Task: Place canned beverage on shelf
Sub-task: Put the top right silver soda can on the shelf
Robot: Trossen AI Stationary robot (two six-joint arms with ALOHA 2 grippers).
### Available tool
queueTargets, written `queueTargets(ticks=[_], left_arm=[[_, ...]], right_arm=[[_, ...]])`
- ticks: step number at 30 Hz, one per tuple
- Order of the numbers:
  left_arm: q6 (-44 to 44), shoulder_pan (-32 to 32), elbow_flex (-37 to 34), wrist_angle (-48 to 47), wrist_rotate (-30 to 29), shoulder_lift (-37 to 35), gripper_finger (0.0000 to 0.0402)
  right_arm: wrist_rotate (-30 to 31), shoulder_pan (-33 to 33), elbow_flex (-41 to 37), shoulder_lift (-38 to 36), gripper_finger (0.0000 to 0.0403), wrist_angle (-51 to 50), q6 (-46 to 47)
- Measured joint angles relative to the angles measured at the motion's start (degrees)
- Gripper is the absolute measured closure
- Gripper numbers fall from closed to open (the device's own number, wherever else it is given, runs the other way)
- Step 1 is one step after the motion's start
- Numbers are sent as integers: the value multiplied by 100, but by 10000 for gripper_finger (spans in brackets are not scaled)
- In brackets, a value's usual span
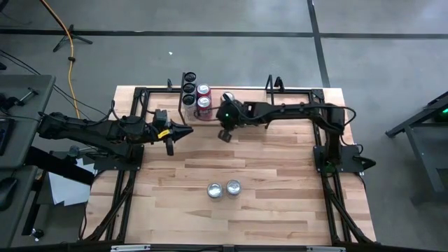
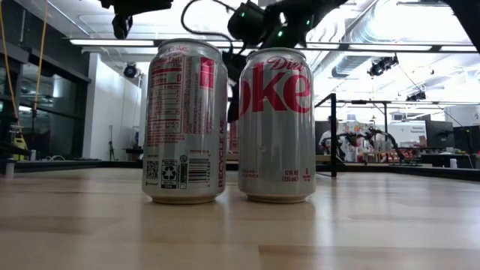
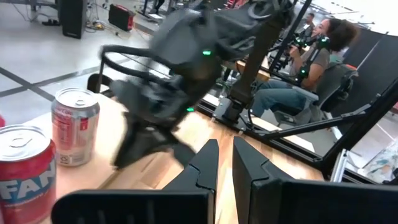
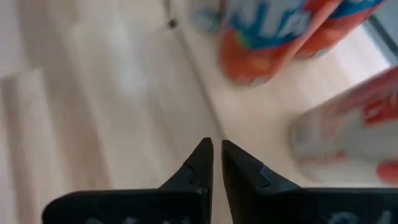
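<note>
Two silver cans (image 1: 224,188) stand side by side on the worktop (image 1: 280,203), well apart from both grippers. The right gripper (image 1: 225,134), jaws closed and empty, hangs just beside the shelf (image 1: 183,112), where two red cans (image 1: 204,99) stand. The left gripper (image 1: 170,146), jaws closed and empty, hovers nearby.

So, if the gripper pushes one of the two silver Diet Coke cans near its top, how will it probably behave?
The right Diet Coke can stands upright, tall on a narrow base, so a high push may tip it. Once tipped, its round body would likely roll across the wooden table. Its smooth, shiny wall looks slippery, and probably dents easily.
</note>
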Motion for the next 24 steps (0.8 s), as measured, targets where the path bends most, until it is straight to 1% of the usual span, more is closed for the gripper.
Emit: queueTargets(ticks=[6, 10, 13, 15, 18, 21, 24], left_arm=[[6, 0, 0, -36, -166, 0, 398], [81, 0, 0, -45, -170, 0, 398], [327, 0, 0, -46, -171, -2, 398], [487, 0, 0, -48, -173, -1, 398], [656, 0, 0, -46, -168, -22, 398], [817, 0, 0, -58, -160, -54, 398], [928, 0, 0, -40, -108, -127, 398]], right_arm=[[122, 188, -1, -648, 387, -1005, -253], [247, 196, -286, -1233, 387, -1197, -179], [264, 144, -836, -1845, 387, -940, 227], [238, 116, -1304, -2287, 386, -681, 785], [165, 123, -1918, -2869, 373, 8, 1522], [108, 123, -2240, -3220, 343, 594, 1944], [217, 126, -2301, -3272, 297, 903, 1980]])
